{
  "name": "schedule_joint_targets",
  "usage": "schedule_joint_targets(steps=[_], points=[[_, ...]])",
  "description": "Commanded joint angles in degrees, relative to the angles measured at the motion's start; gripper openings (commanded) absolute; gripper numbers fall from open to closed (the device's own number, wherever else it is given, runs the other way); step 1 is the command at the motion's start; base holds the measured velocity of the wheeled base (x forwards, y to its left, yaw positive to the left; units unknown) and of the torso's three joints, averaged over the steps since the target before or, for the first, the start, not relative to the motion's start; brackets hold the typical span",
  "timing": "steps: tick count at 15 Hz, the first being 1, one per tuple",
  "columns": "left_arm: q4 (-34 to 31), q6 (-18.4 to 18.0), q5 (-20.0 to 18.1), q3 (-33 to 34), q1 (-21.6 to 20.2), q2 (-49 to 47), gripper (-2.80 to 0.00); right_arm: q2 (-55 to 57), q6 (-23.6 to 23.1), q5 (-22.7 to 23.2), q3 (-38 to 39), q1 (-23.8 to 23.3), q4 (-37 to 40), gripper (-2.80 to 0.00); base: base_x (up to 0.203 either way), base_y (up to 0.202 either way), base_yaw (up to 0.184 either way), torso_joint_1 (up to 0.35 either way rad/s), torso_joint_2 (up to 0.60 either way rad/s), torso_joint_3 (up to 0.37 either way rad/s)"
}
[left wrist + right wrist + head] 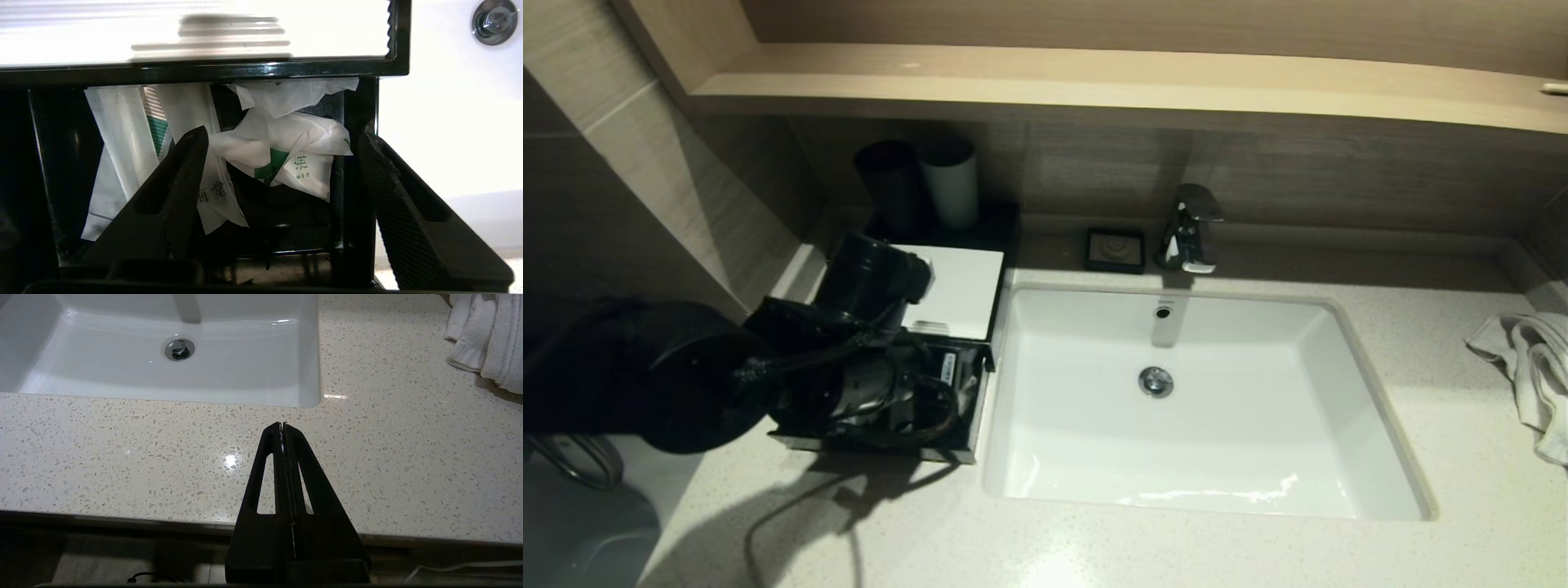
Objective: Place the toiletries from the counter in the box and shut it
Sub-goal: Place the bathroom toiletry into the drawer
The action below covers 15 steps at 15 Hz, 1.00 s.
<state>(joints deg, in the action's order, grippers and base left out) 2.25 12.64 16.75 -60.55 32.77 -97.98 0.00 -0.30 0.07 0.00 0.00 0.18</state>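
Note:
A black box (976, 408) stands on the counter left of the sink, its white top flat and its front drawer open. My left gripper (915, 392) hangs over the box. In the left wrist view the left gripper (282, 131) is open and empty. One finger (179, 175) is over the white and green toiletry packets (302, 139) inside. The other finger (400, 192) is just outside the box wall (355, 183) on the sink side. Long sachets (122, 134) lean in the box. My right gripper (282, 424) is shut and empty above the counter's front edge.
The white sink (1339, 392) with its faucet (1192, 229) fills the middle. A black cup (890, 184) and a white cup (952, 184) stand behind the box. A black soap dish (1115, 249) is beside the faucet. A white towel (1531, 367) lies at the far right.

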Motion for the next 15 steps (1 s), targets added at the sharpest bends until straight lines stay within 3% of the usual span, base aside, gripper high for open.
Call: schedule_joint_targets(steps=[1,5,6,10,15], points=[[-0.02,0.11,0.18,0.07,0.01,2.06,0.0,0.0,-0.05,0.01,0.0,0.0,-0.01,-2.8,0.0,0.0,0.0,0.0,0.0,0.0],[-0.74,0.04,0.3,0.84,0.01,5.8,0.0,0.0,-0.05,0.01,0.0,0.0,-0.01,-2.8,0.0,0.0,0.0,0.0,0.0,0.0],[-1.27,-0.06,0.3,0.95,0.01,6.55,-2.8,0.0,-0.05,0.01,0.0,0.0,-0.01,-2.8,0.0,0.0,0.0,0.0,0.0,0.0],[-5.4,-0.01,0.3,1.62,0.01,10.93,-2.8,0.0,-0.05,0.01,0.0,0.0,-0.01,-2.8,0.0,0.0,0.0,0.0,0.0,0.0],[-8.67,0.54,1.01,7.71,-0.06,17.17,-2.8,0.0,-0.05,0.01,0.0,0.0,-0.01,-2.8,0.0,0.0,0.0,0.0,0.0,0.0]])
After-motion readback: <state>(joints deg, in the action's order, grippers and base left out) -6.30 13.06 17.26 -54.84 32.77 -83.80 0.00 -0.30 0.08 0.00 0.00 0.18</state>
